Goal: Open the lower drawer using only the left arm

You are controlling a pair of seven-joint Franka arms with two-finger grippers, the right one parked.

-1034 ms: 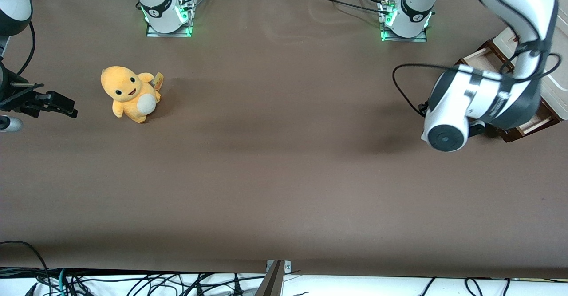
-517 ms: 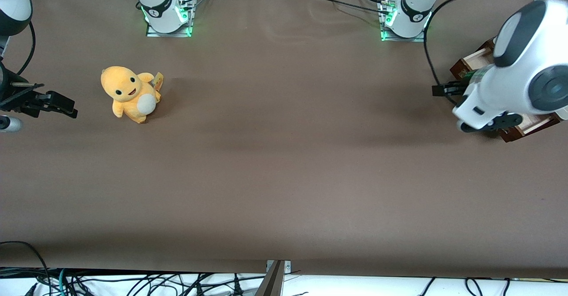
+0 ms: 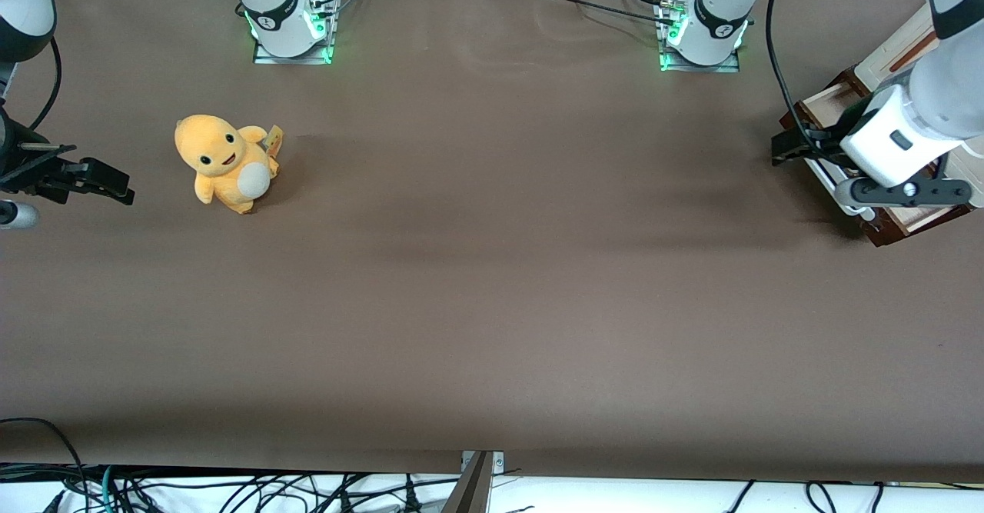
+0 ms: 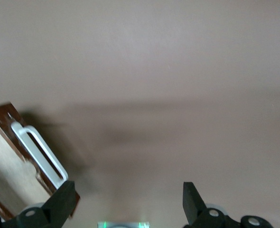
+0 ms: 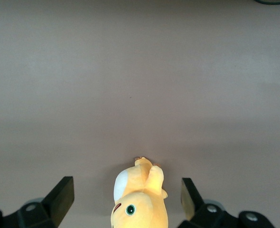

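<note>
Fingers of the left arm's gripper (image 4: 126, 202) stand wide apart, holding nothing. The lower drawer (image 4: 12, 166), pulled partly out, lies just beside one fingertip (image 4: 64, 199), its white handle (image 4: 38, 153) ungrasped.

The lower drawer (image 4: 9, 164) looks like pale wood (dark glossy front), with a seemingly plastic handle (image 4: 39, 154).

gripper (image 4: 126, 202) hovering over bare brown table (image 4: 178, 71), fingers (image 4: 61, 202) spread wide, one sitting just beside lower drawer (image 4: 16, 166) white handle (image 4: 38, 152).

End effector (image 4: 126, 202) (parted) beside lower drawer (image 4: 16, 166)
</note>
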